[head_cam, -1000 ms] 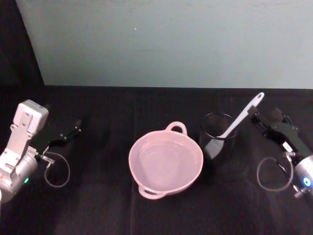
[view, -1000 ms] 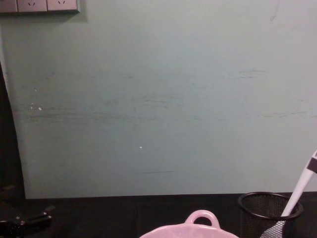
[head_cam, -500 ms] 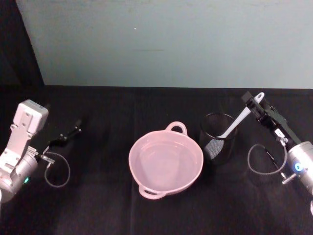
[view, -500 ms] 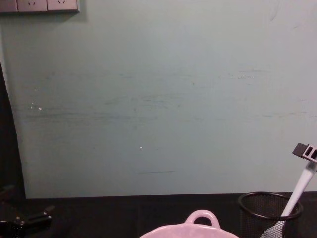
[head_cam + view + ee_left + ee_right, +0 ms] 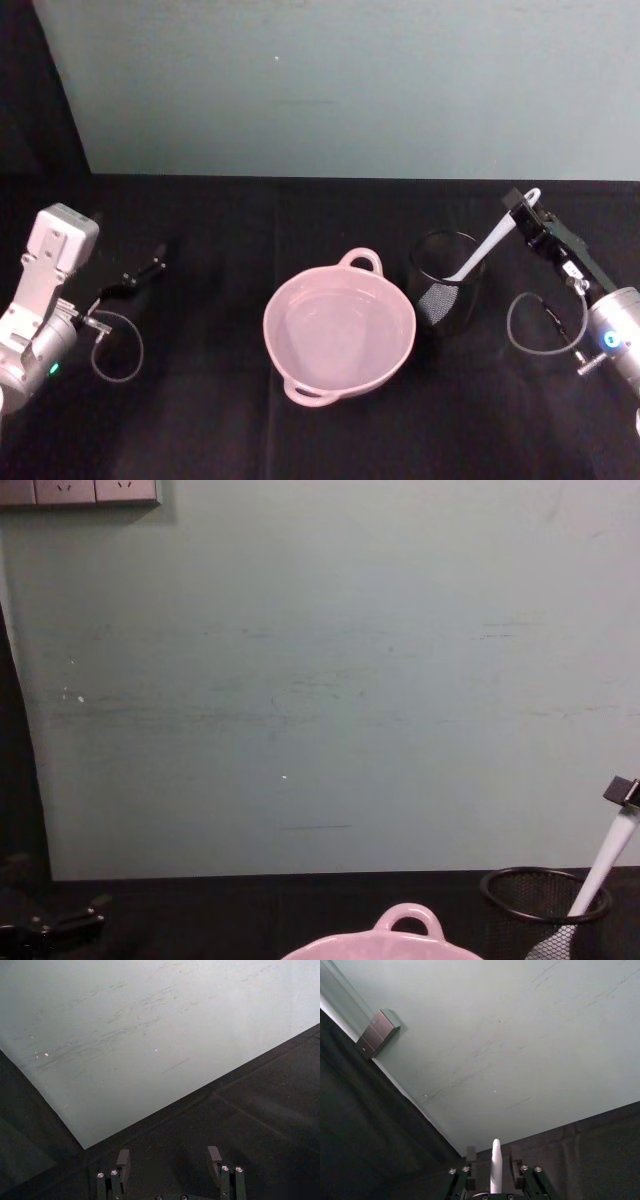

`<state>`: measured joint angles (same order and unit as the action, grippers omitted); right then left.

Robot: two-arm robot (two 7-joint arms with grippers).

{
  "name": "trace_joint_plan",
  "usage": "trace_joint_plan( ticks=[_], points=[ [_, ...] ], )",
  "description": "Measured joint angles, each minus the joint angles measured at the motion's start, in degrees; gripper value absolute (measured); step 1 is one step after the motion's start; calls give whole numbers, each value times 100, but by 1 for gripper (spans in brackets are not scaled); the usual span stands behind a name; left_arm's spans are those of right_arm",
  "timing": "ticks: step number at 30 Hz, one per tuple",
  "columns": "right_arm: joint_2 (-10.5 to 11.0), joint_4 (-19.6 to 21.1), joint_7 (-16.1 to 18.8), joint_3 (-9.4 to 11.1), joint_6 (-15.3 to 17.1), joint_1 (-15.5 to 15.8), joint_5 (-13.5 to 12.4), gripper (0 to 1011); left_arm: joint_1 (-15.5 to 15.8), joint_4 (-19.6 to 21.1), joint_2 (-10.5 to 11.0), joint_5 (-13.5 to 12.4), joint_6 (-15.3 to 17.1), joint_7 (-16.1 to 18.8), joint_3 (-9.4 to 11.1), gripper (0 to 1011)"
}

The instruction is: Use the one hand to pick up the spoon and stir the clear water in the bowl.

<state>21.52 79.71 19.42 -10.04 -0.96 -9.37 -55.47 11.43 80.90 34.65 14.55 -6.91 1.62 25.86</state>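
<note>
The pale pink bowl (image 5: 340,335) holds clear water at the table's middle; its loop handle (image 5: 408,920) shows in the chest view. To its right the white spoon (image 5: 490,240) leans in a black wire-mesh cup (image 5: 445,282), handle end up and to the right. My right gripper (image 5: 522,206) is at that handle end. In the right wrist view the spoon (image 5: 495,1167) stands between the two fingers (image 5: 471,1159), with a gap on each side, so the gripper (image 5: 494,1158) is open. My left gripper (image 5: 140,272) is parked open at the far left, holding nothing.
A black cloth (image 5: 200,400) covers the table, and a pale green wall (image 5: 340,90) runs along its back edge. Grey cable loops hang by each wrist (image 5: 545,325). Wall sockets (image 5: 80,490) sit high on the left.
My right gripper has swung in from the right and risen to the spoon's handle end, which now stands between its fingers. The spoon, cup, bowl and left arm have not moved.
</note>
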Motion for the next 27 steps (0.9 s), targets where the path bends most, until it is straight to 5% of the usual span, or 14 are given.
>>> trace_joint_plan(
  ticks=[9, 14, 27],
  points=[
    [38, 8, -1, -18, -22, 0, -25, 148, 0, 0, 0, 0, 0, 0, 0, 1005],
    [95, 100, -29, -52, -105, 19, 123, 110, 0, 0, 0, 0, 0, 0, 0, 1005],
    [457, 938, -213, -255, -275, 12, 1318, 110, 0, 0, 0, 0, 0, 0, 0, 1005]
  ],
)
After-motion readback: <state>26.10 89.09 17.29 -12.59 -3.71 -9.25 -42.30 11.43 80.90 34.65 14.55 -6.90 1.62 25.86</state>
